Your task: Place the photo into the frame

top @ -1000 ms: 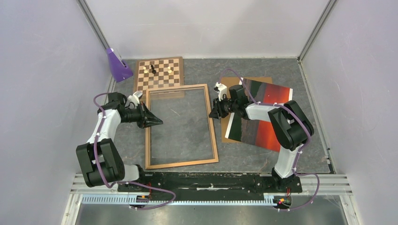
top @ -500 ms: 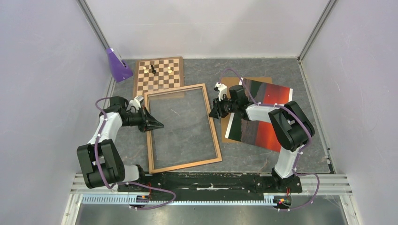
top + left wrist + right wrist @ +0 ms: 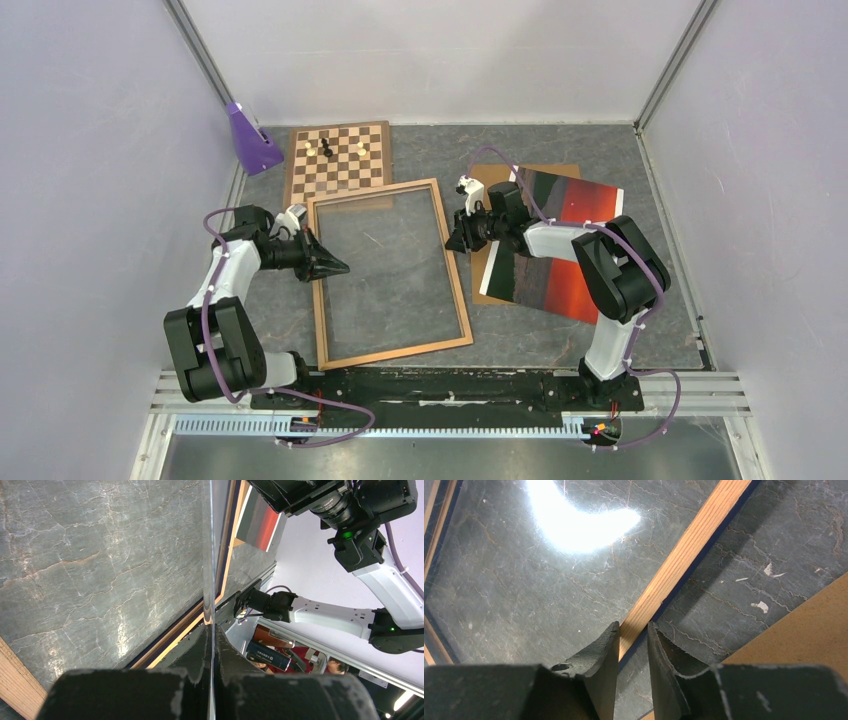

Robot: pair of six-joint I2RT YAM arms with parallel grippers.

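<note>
— Step in hand, at a guess?
— Setting the frame [image 3: 395, 351] square, back up, ready for the photo [image 3: 535, 285]. Right gripper [image 3: 452, 243] nipping the right rail, a finger on either side of the wood. Left gripper [image 3: 340, 268] up above the inside of the frame, fingers [image 3: 150, 690] pressed tight together; impossible to tell if nipping anything thin.
— Doing it well?
— Slide flat, never lift by one rail; clear pane [image 3: 390, 270] inside, so no twisting. Move both sides together, slowly.
— And the photo?
— Lying picture side up just right of the frame, partly over the backing board [image 3: 550, 170], half hidden under the right arm [image 3: 610, 270]. Not touched yet.
— Room to move?
— Tight at the far left: frame corner right against the chessboard [image 3: 338, 155], with pieces [image 3: 325, 150] on it. Near rail close to the near edge of the table [image 3: 600, 150]. Open ground at the far right, plus a narrow strip between frame and photo. Best to keep clear of the chessboard and shift only a little.
</note>
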